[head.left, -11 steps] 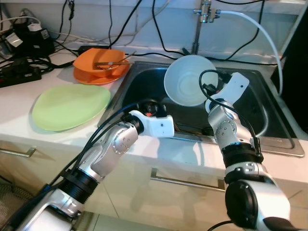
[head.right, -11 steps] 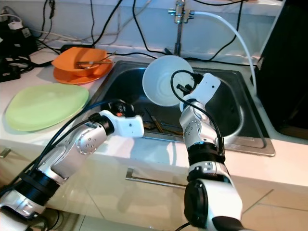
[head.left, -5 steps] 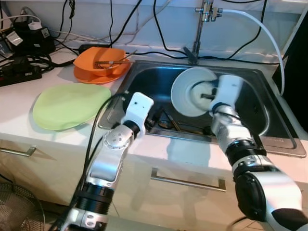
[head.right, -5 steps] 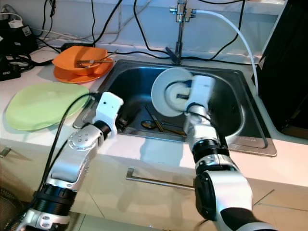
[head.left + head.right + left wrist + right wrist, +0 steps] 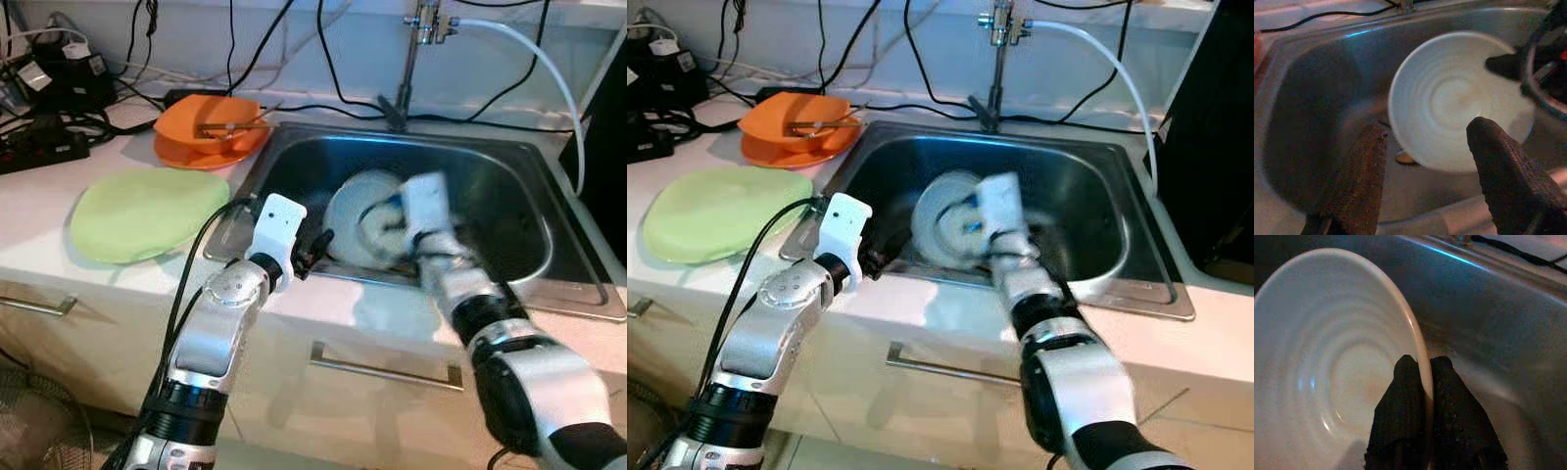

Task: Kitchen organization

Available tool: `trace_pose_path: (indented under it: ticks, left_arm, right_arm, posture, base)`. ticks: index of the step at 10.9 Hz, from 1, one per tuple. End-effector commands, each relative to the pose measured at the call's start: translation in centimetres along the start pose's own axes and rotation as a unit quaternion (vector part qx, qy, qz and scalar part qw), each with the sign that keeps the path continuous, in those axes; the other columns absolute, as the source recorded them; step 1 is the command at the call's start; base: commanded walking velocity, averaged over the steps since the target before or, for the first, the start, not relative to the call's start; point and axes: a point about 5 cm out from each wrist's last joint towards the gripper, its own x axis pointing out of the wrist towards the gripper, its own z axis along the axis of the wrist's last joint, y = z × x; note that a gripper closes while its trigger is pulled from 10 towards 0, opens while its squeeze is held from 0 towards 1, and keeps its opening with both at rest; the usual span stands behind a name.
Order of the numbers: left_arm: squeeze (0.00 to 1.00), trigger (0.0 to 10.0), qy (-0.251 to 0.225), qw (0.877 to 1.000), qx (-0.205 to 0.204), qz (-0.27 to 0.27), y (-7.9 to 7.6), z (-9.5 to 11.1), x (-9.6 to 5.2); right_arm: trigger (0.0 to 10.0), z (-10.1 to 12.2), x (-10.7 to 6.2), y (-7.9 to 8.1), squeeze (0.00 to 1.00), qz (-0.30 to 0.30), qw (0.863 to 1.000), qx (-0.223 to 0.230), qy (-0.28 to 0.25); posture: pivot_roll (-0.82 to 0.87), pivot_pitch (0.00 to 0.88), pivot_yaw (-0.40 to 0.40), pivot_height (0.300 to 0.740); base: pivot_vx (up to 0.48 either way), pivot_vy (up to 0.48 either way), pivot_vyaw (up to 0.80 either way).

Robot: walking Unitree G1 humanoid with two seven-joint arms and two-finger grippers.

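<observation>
A white bowl stands tilted low in the steel sink, blurred in the eye views. My right gripper is shut on the bowl's rim, with one finger inside it and one outside. The right wrist leans into the basin from the front. My left gripper is open at the sink's front left corner and faces the bowl's hollow without touching it. The left gripper shows just over the front rim in the eye views.
On the counter to the left lie a green plate and an orange bowl with utensils across it. A faucet and a white hose stand behind the sink. Cables and a power strip crowd the back left.
My right gripper has carried the bowl from above the sink down into the basin. My left arm has swung from lying across the sink's front to pointing into it.
</observation>
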Motion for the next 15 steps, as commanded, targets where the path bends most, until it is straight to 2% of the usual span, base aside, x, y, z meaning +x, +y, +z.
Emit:
trace_pose_path:
  ticks: [1, 4, 5, 6, 7, 9, 10, 11, 12, 13, 14, 15]
  left_arm:
    - [0.0, 10.0, 0.008, 1.0, 0.0, -0.008, -0.2, 0.0, -0.2]
    - [0.0, 10.0, 0.027, 1.0, -0.001, -0.017, -0.5, -0.1, -0.4]
    - [0.0, 10.0, 0.028, 0.999, -0.002, -0.017, -0.5, -0.2, -0.4]
    - [0.0, 10.0, 0.03, 0.999, -0.003, -0.018, -0.6, -0.2, -0.4]
    - [0.0, 10.0, 0.031, 0.999, -0.003, -0.02, -0.6, -0.2, -0.4]
    - [0.0, 10.0, 0.034, 0.999, -0.002, -0.02, -0.6, -0.2, -0.4]
    - [0.0, 10.0, 0.037, 0.999, -0.001, -0.018, -0.6, -0.3, -0.4]
    - [0.0, 10.0, 0.037, 0.999, 0.0, -0.017, -0.5, -0.3, -0.4]
    - [0.0, 10.0, 0.03, 0.999, 0.003, -0.011, -0.4, -0.1, -0.4]
    - [0.0, 10.0, -0.004, 1.0, 0.023, 0.014, 0.1, 0.6, -0.4]
    - [0.0, 10.0, -0.02, 0.999, 0.032, 0.028, 0.5, 1.0, -0.4]
    - [0.0, 10.0, -0.039, 0.994, 0.085, 0.064, 1.6, 1.7, -0.5]
  right_arm:
    - [10.0, 0.1, 0.0, 0.4, 0.0, 0.014, 1.0, -0.007, 0.004]
    - [10.0, -0.7, -0.1, 1.3, 0.0, 0.042, 0.999, -0.012, 0.018]
    - [10.0, -0.6, -0.1, 1.4, 0.64, 0.046, 0.999, -0.012, 0.017]
    - [10.0, -0.5, -0.1, 1.5, 0.78, 0.051, 0.998, -0.016, 0.014]
    - [10.0, -0.4, -0.1, 1.6, 0.0, 0.054, 0.998, -0.022, 0.013]
    - [10.0, -0.5, -0.1, 1.7, 0.0, 0.054, 0.998, -0.024, 0.011]
    - [10.0, -0.5, -0.1, 1.7, 0.57, 0.056, 0.998, -0.02, 0.012]
    - [10.0, -0.5, -0.1, 1.7, 0.58, 0.057, 0.998, -0.024, 0.011]
    - [10.0, 0.0, -0.1, 1.7, 0.0, 0.052, 0.998, -0.025, -0.001]
    - [10.0, 2.2, 0.1, 1.4, 0.0, 0.045, 0.997, 0.007, -0.058]
    - [10.0, 3.1, 0.1, 1.2, 0.0, 0.046, 0.996, 0.021, -0.078]
    - [10.0, 5.0, 0.0, 0.9, 0.0, 0.047, 0.989, 0.064, -0.124]
  posture:
    - [0.25, 0.005, 0.006, 0.74]
    - [0.26, 0.002, 0.006, 0.74]
    - [0.26, 0.0, 0.006, 0.74]
    - [0.26, 0.0, 0.006, 0.74]
    - [0.26, 0.0, 0.006, 0.74]
    - [0.26, 0.0, 0.005, 0.74]
    - [0.26, 0.0, 0.003, 0.74]
    - [0.26, 0.0, 0.003, 0.74]
    - [0.26, 0.001, 0.003, 0.74]
    - [0.25, 0.003, 0.004, 0.74]
    - [0.25, 0.004, 0.004, 0.74]
    - [0.24, 0.007, 0.006, 0.74]
  base:
    - [0.0, 0.0, 0.0]
    - [0.0, 0.0, 0.0]
    - [0.0, 0.0, 0.0]
    - [0.0, 0.0, 0.0]
    - [0.0, 0.0, 0.0]
    - [0.0, 0.0, 0.0]
    - [0.0, 0.0, 0.0]
    - [0.0, 0.0, 0.0]
    - [0.0, 0.0, 0.0]
    - [0.0, 0.0, 0.0]
    - [0.0, 0.0, 0.0]
    - [0.0, 0.0, 0.0]
